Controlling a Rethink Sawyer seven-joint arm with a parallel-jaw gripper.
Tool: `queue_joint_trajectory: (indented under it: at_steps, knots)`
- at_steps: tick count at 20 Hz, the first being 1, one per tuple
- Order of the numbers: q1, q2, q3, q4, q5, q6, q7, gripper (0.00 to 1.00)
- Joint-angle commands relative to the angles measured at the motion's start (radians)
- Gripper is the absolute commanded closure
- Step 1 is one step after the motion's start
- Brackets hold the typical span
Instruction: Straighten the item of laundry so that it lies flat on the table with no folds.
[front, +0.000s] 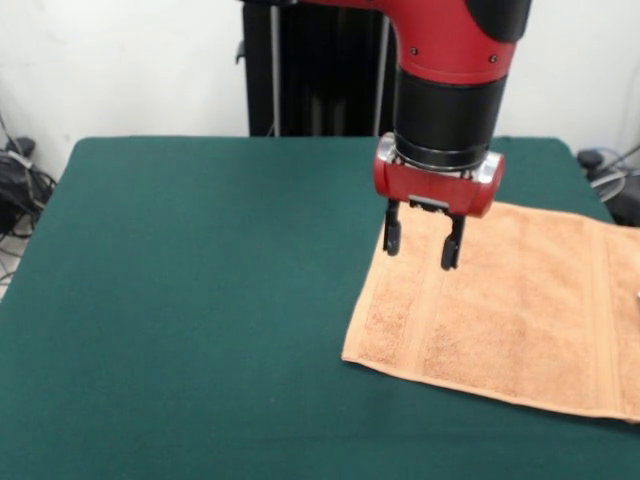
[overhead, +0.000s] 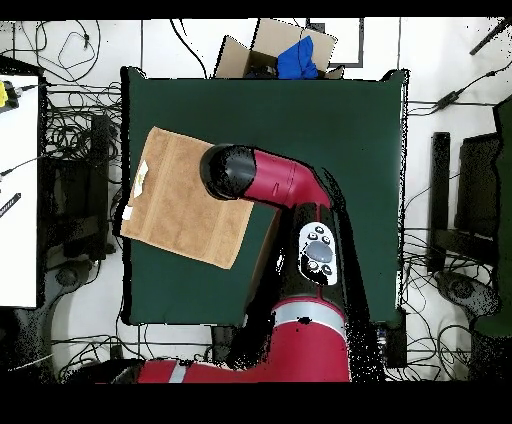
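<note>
The light orange-tan towel (front: 505, 315) lies spread flat on the right side of the dark green table (front: 200, 300), running off the picture's right edge. In the overhead view the towel (overhead: 180, 205) lies at the table's left side, its left edge over the table (overhead: 320, 120) edge, with a small white tag near that edge. My gripper (front: 421, 244) hangs open and empty well above the towel, towards its near left corner. In the overhead view the arm's black wrist hides the gripper.
A cardboard box with a blue object (overhead: 298, 55) sits beyond the table's far edge in the overhead view. Cables and equipment (overhead: 70, 150) lie on the floor around the table. A white desk (overhead: 18, 190) stands left of the table.
</note>
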Motion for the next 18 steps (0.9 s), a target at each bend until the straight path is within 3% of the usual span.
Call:
queue_joint_trajectory:
  at_steps: [1, 18]
  knots:
    - [-0.008, 0.037, 0.039, 0.117, -0.052, -0.014, 0.082, 0.00]
    - [0.038, 0.030, -0.021, 0.074, -0.083, 0.027, 0.100, 0.00]
